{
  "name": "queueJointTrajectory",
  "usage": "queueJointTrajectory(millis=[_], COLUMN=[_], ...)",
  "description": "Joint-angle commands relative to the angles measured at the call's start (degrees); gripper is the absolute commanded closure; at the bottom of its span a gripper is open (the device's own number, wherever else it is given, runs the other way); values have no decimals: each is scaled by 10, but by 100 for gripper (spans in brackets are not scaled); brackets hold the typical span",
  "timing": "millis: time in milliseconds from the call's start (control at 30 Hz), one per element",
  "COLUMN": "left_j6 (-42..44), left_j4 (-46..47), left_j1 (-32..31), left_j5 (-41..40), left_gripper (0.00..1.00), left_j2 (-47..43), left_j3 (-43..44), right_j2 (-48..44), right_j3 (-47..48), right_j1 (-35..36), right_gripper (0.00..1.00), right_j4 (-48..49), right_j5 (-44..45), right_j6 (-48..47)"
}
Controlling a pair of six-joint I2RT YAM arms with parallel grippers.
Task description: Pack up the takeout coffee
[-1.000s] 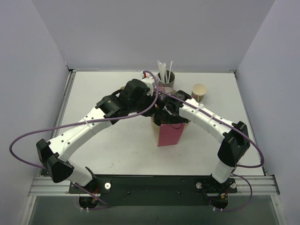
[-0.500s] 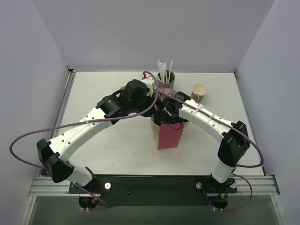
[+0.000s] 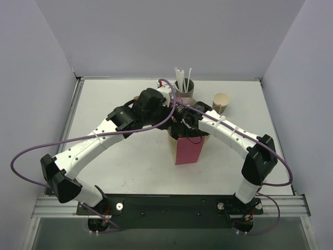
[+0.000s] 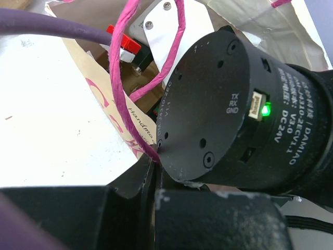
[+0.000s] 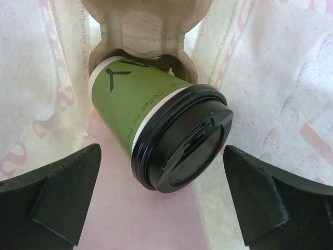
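White tabletop [image 3: 119, 166] is carrying everything here, with the left arm [image 3: 88, 143] and right arm [image 3: 234, 136] both reaching in to meet over the pink paper bag [image 3: 187, 151] that's standing upright about mid-table. The right gripper [image 5: 165, 200] is hanging down inside the bag, jaws sitting wide apart on either side of the coffee cup [image 5: 130, 99] and not touching it. The left gripper [image 4: 156, 182] is hovering right at the bag's rim by the pink handle [image 4: 117, 88], and its jaws are sitting closed. Behind the bag a grey holder of straws [image 3: 184, 89] is standing, with a spare green cup [image 3: 221, 101] off to its right. The coffee cup is leaning tilted in a pulp carrier [image 5: 145, 26] at the bag's bottom, wearing its black lid [image 5: 184, 138]
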Motion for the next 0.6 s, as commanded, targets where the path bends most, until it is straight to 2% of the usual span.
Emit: queueJointTrajectory(millis=[0, 300, 567], left_j6=[8, 5, 12], left_j4=[9, -4, -33], left_j1=[5, 13, 13], left_j5=[-10, -36, -106], left_gripper=[100, 100, 100], left_j2=[10, 2, -1], left_j3=[-7, -17, -9], right_j2=[-36, -45, -44], right_j3=[46, 33, 20], right_j1=[13, 4, -6], right_gripper=[2, 2, 2], right_j4=[-15, -18, -18], right_j5=[28, 21, 19], right_j6=[4, 13, 21])
